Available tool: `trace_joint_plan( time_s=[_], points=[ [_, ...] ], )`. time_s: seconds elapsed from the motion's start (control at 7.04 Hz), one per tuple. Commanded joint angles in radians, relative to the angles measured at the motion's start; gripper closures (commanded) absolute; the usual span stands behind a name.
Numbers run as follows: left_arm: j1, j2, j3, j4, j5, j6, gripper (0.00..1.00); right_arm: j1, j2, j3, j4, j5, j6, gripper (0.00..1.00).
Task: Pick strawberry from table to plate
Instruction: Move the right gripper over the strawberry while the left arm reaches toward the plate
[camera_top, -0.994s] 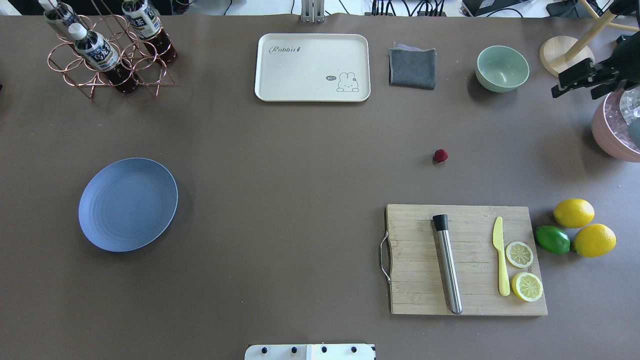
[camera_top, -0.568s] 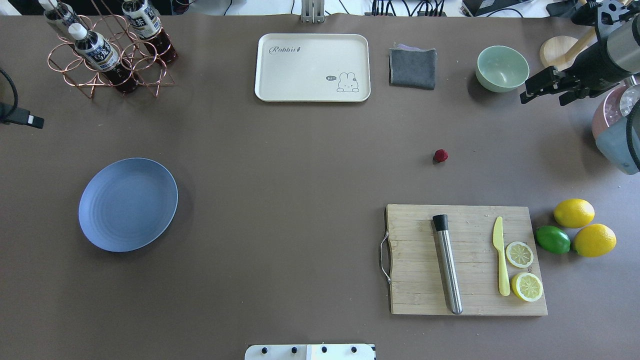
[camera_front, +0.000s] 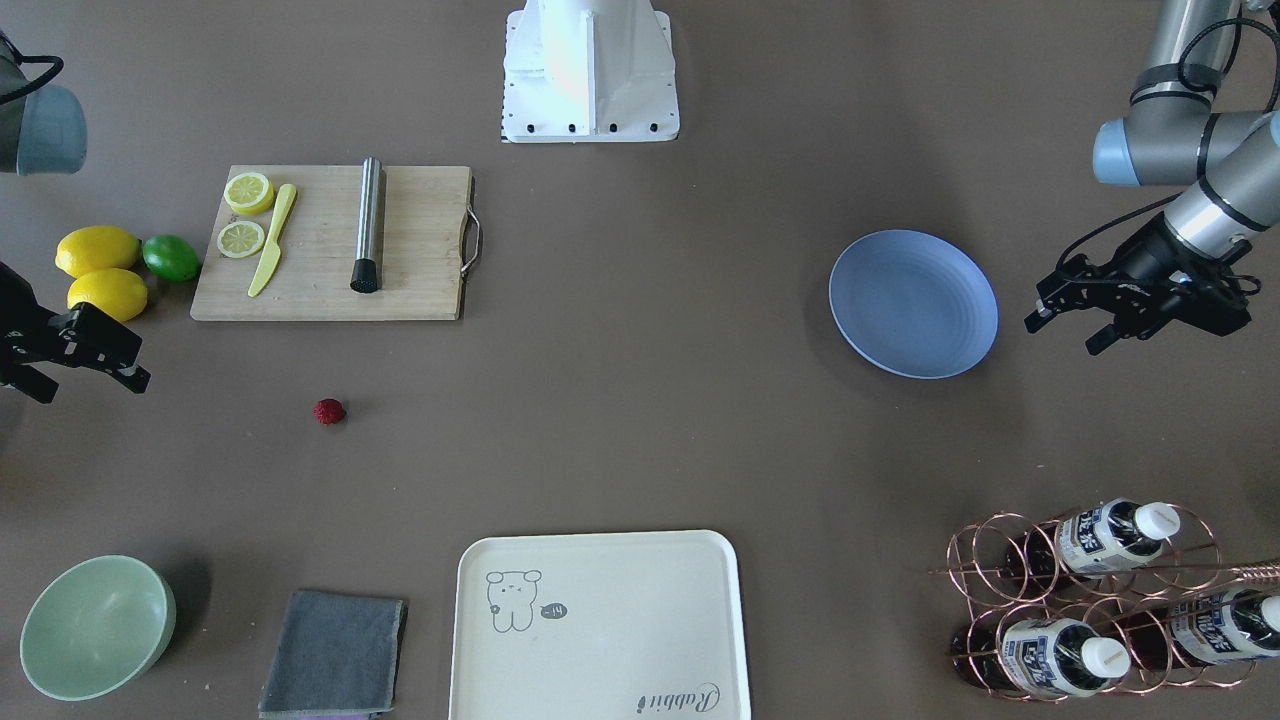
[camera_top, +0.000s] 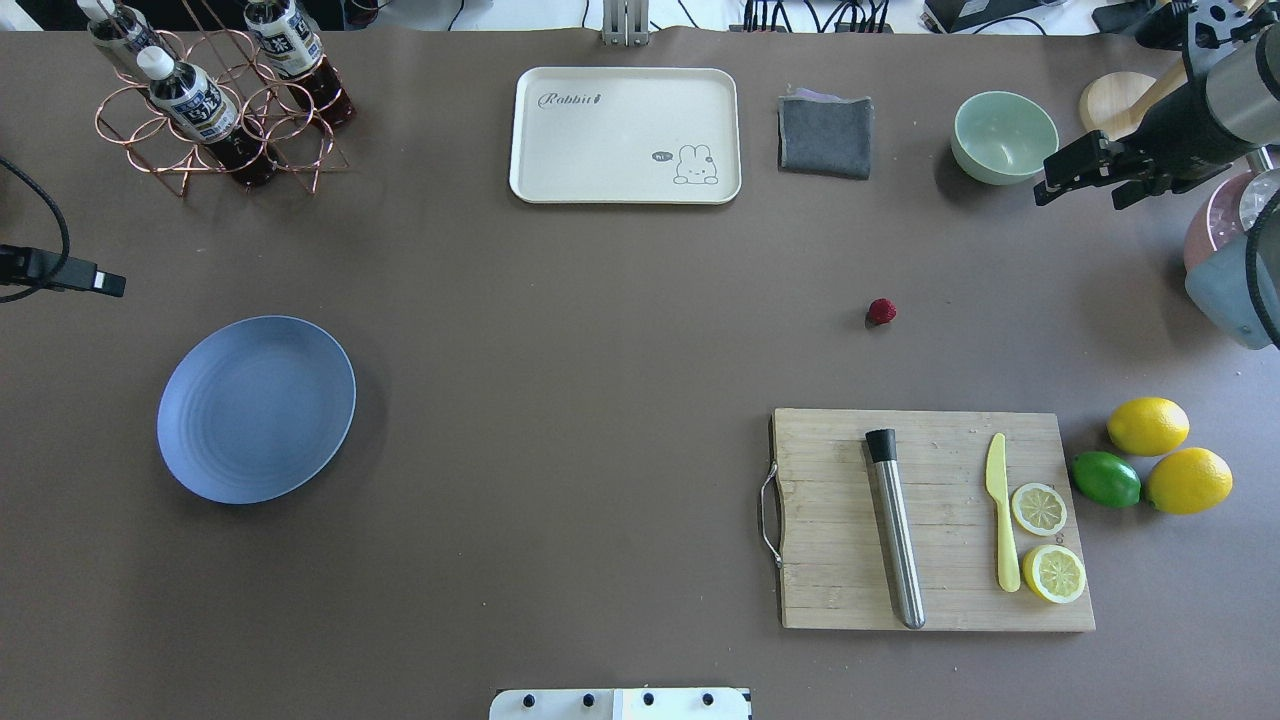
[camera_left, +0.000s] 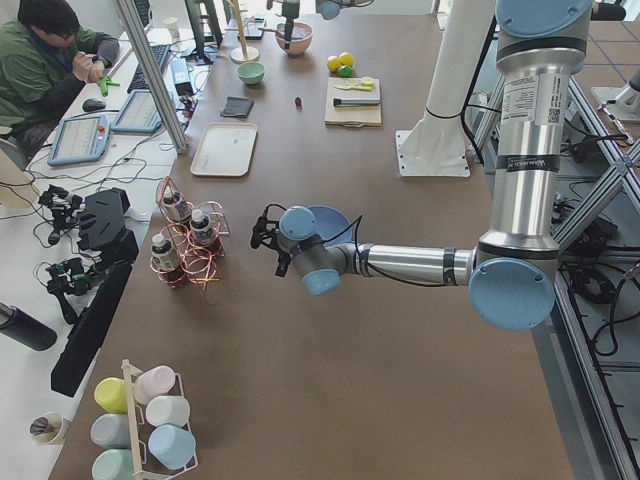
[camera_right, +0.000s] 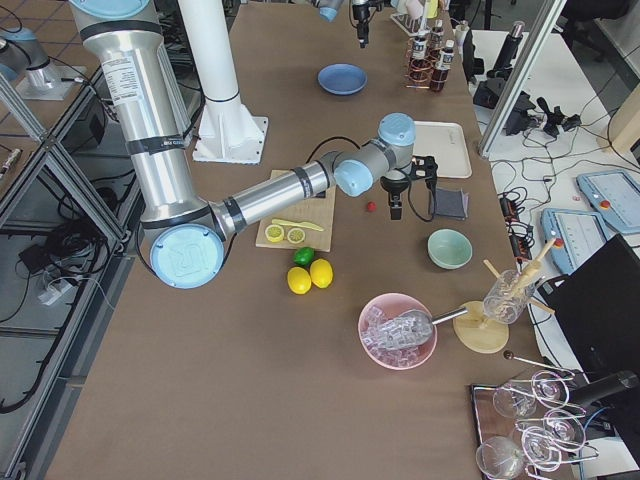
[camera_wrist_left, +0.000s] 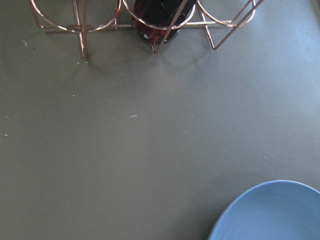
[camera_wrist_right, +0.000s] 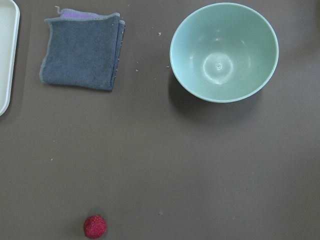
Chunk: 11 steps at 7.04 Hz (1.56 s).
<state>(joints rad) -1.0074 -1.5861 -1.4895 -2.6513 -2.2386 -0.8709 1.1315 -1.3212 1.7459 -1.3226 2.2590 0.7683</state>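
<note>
**Berry not yet reached – both grippers empty**

The biggest risk is a bad pinch. The berry (camera_top: 881, 311) is small, round and bumpy, so jaws that close off-centre would likely squirt it out or send it rolling across the table (camera_top: 600, 350). A descent that stops too high would close on air, and one too low would drive the tips into the table. The carry is also long, because the plate (camera_top: 256, 409) sits well apart on the left, and a loose hold could drop the berry on the way.

The berry lies on the bare table on the right, between the bowl (camera_top: 1004, 137) and the board (camera_top: 830, 480), touching neither. The right gripper (camera_top: 1080, 198) hangs near the bowl with its 2 fingers spread wide and nothing between them. The berry is well apart from it, to its left and nearer the robot. The left gripper (camera_front: 1062, 337) hovers beside the plate, also spread and empty.
</note>
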Motion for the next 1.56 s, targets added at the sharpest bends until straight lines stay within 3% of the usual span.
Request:
trace_joint_plan(
  time_s=[0.0,0.43,0.71,1.14,1.28,1.42],
  points=[
    [0.084,0.001,0.008,-0.056,0.062,-0.065,0.02,-0.004,0.003,0.000,0.000,-0.010,0.014,0.00],
    [0.116,0.001,0.015,-0.056,0.062,-0.060,0.07,-0.004,0.003,-0.005,0.000,-0.015,0.014,0.00],
    [0.116,0.000,0.018,-0.056,0.062,-0.063,0.29,-0.004,0.003,-0.005,0.000,-0.015,0.014,0.00],
    [0.136,-0.003,0.018,-0.056,0.062,-0.062,0.30,-0.004,0.003,-0.005,0.000,-0.015,0.016,0.00],
    [0.138,-0.005,0.018,-0.056,0.062,-0.063,0.44,-0.004,0.005,-0.005,0.000,-0.015,0.014,0.00],
    [0.138,-0.003,0.018,-0.056,0.062,-0.060,0.83,-0.004,0.003,-0.005,-0.001,-0.015,0.014,0.00]
  ],
)
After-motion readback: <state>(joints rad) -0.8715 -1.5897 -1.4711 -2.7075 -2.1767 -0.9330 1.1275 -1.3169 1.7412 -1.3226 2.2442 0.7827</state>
